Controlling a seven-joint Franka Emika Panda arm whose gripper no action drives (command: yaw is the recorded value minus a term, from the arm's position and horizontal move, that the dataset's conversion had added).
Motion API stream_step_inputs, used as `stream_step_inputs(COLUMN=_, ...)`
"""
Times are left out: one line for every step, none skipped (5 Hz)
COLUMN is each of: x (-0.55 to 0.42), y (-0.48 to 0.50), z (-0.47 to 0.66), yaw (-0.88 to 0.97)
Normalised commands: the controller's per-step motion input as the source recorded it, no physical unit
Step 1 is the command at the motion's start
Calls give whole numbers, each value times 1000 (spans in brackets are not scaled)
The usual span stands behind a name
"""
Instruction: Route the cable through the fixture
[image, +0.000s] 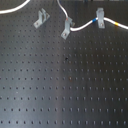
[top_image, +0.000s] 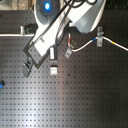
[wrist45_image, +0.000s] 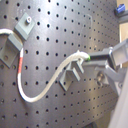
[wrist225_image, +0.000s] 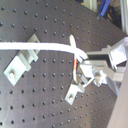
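Observation:
The white cable runs through the clip with the reddish spot and the upright clip. Its blue band and yellow band lie by the upright clip. The fixture, a plain slanted clip, stands to the first exterior view's left with no cable in it. The arm does not show in that view. In both wrist views my gripper is shut on the cable. The held cable passes just above a forked grey clip.
The black perforated board fills the first exterior view below the clips. In the second exterior view the white arm covers the board's upper left and hides the fixture. Two more clips show in the first wrist view.

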Motion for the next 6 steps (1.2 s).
stream_step_inputs(x=-24, y=301, z=322, yaw=480)
stream_step_inputs(x=-21, y=294, z=294, yaw=488)
stream_step_inputs(x=-120, y=329, z=258, yaw=480)
stream_step_inputs(x=18, y=350, z=366, yaw=443)
stream_step_inputs(x=142, y=347, z=391, yaw=397)
stream_step_inputs(x=479, y=195, z=434, yaw=349)
